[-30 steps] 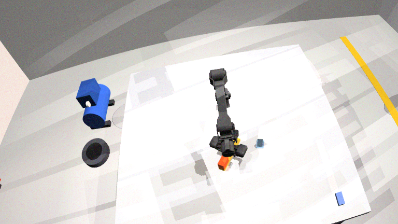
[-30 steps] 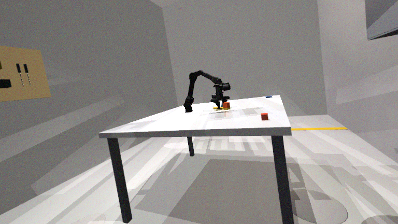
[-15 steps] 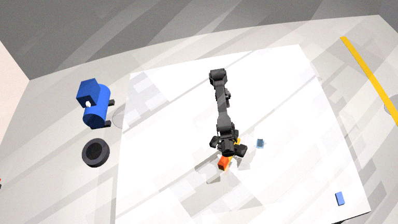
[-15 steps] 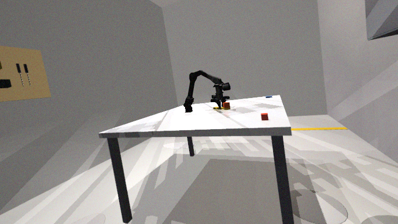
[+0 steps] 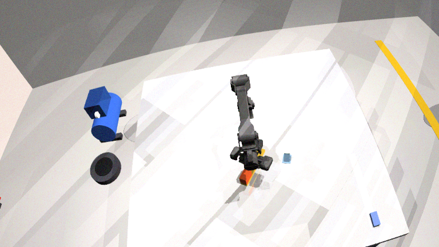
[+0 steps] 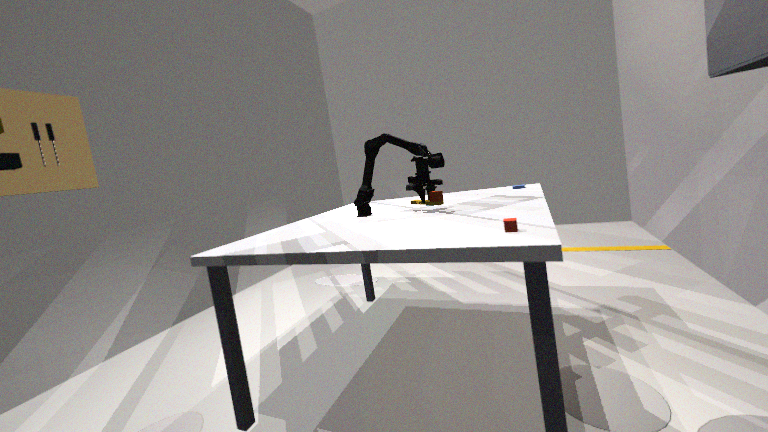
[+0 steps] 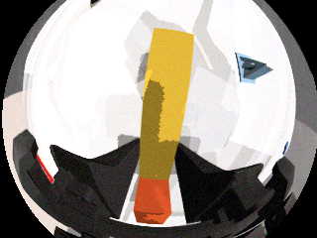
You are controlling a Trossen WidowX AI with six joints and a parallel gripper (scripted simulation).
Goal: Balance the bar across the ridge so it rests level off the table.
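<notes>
The bar [image 7: 166, 109], yellow with an orange-red end, lies between the gripper's [image 7: 158, 171] dark fingers, which are pinched against its sides near the orange end. The wrist view shows this grip plainly: the bar runs lengthwise away from the camera, its yellow part stretching out over the white table [image 7: 79, 79], with a small blue wedge-shaped ridge [image 7: 252, 67] off to the right, apart from the bar.

From above, the gripper [image 5: 251, 163] covers most of the bar [image 5: 246, 176]; only the orange end and a sliver of yellow show. The ridge [image 5: 286, 158] sits just beside the gripper, not touching the bar.

The exterior view alone shows height: the gripper [image 6: 425, 192] is low at the table [image 6: 396, 252], with the bar [image 6: 434, 197] at or barely above the surface; which one cannot be told. It also shows a small red cube [image 6: 510, 224] near the front edge.
</notes>
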